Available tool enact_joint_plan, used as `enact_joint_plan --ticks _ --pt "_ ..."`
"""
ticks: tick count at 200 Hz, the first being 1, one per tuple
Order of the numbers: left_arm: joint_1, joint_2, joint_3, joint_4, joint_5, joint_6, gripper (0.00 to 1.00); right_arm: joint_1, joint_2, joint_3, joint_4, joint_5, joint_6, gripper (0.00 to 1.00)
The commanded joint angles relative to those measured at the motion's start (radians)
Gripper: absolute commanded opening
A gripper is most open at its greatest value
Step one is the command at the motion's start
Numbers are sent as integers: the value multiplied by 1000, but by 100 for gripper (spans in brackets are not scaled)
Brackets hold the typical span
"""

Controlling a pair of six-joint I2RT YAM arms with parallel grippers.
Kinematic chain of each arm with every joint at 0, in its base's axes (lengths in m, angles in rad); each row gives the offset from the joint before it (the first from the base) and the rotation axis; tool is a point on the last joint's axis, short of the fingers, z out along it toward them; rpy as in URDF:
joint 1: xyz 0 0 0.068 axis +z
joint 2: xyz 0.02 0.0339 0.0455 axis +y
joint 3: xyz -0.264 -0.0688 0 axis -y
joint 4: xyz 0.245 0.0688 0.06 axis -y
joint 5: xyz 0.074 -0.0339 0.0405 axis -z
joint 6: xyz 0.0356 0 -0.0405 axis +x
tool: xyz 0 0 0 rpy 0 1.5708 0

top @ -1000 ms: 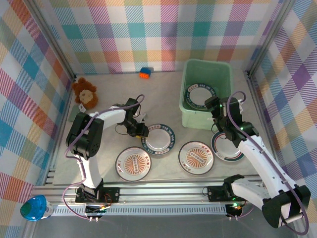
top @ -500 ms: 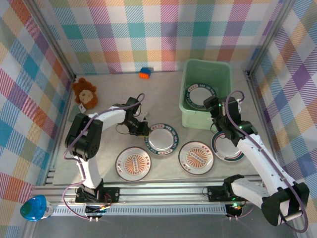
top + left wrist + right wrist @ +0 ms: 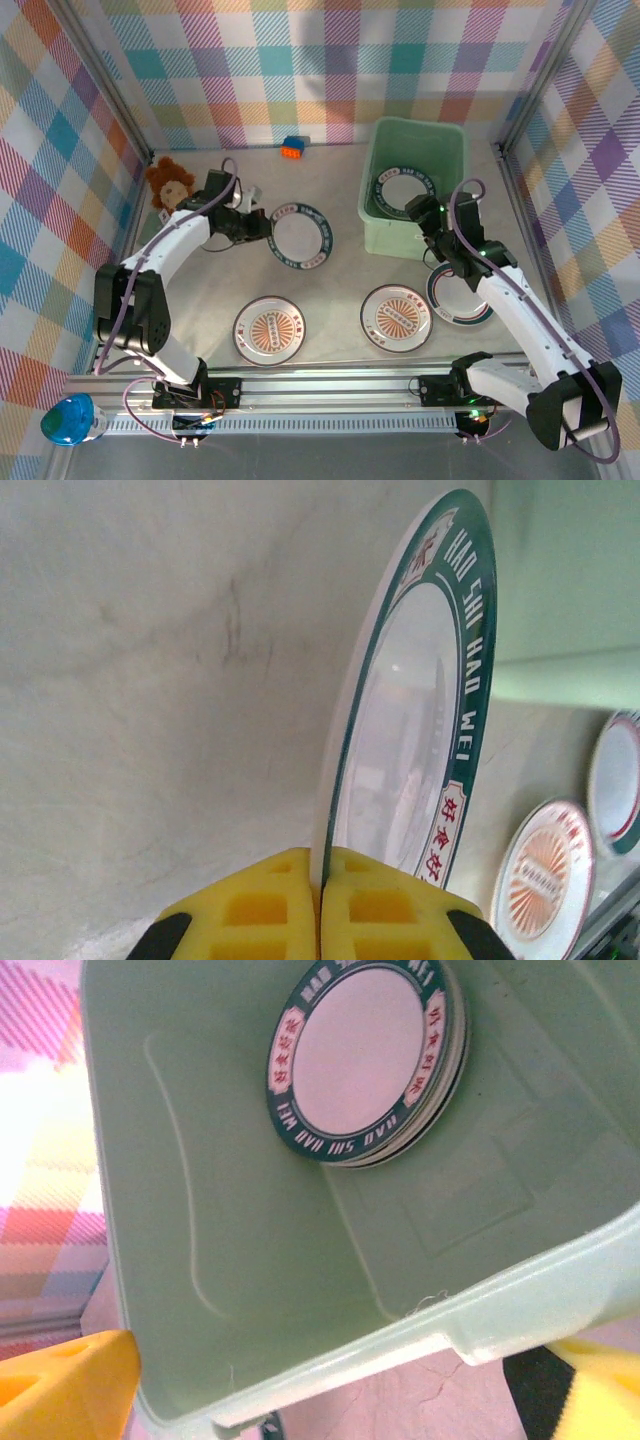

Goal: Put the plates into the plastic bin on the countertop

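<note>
Plaid walls [image 3: 300, 70] close the pale marbled bench [image 3: 210, 290] on three sides, and an aluminium rail [image 3: 330, 385] runs along its near edge.

Four plates lie outside the single plastic bin [image 3: 452, 150]:
- One teal-rimmed plate [image 3: 300, 237] is at mid-bench.
- Two sunburst plates are near the rail, one front left [image 3: 270, 330] and one front centre [image 3: 397, 318], well apart from each other.
- One banded plate [image 3: 452, 303] is partly under the right arm, near the foot of the right wall.

Inside the bin sits a stack [image 3: 405, 190] topped by a teal-rimmed plate. The right wrist view shows more rims beneath the stack [image 3: 365, 1055], but their number cannot be told.

One lion toy [image 3: 170, 182] sits at the left back, and one blue-orange block [image 3: 292, 148] lies by the back wall.

The left claw [image 3: 258, 226] is pinched tight on the left rim of the mid-bench plate. In the left wrist view the yellow pads [image 3: 265, 910] meet around the thin edge of the plate [image 3: 420, 730].

The right claw [image 3: 428, 213] hangs at the bin's near wall with its jaws spread wide, gripping nothing. In the right wrist view its two fingers [image 3: 65, 1380] stand either side of the frame, with the bin's rolled rim [image 3: 520, 1290] between them.

Bare bench lies between the held plate and the bin's left wall, and a wider bare patch spreads on the left, in front of the toy.
</note>
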Motion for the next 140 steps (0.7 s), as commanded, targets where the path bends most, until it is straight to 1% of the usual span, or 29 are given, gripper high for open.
enact_joint_plan --ticks 1,16,36,55,83,106,123,140 --pt "18 -69 103 73 34 -80 1 8 23 63 152 -107 -116 89" --pt "27 -89 159 81 33 -104 0 8 43 97 177 -174 -174 85" --pt "29 -115 216 97 25 -128 0 16 67 151 170 -235 -250 83" --pt "30 -129 242 124 44 -162 0 19 68 176 128 -210 -273 83" --pt "26 -136 255 185 100 -233 0 19 52 168 118 -192 -282 84" --pt "17 -134 258 208 114 -252 0 19 54 167 71 -182 -271 85" --pt "6 -125 259 229 139 -274 0 19 43 142 118 -208 -274 85" --pt "-13 -112 268 252 158 -294 0 19 42 132 193 -273 -299 84"
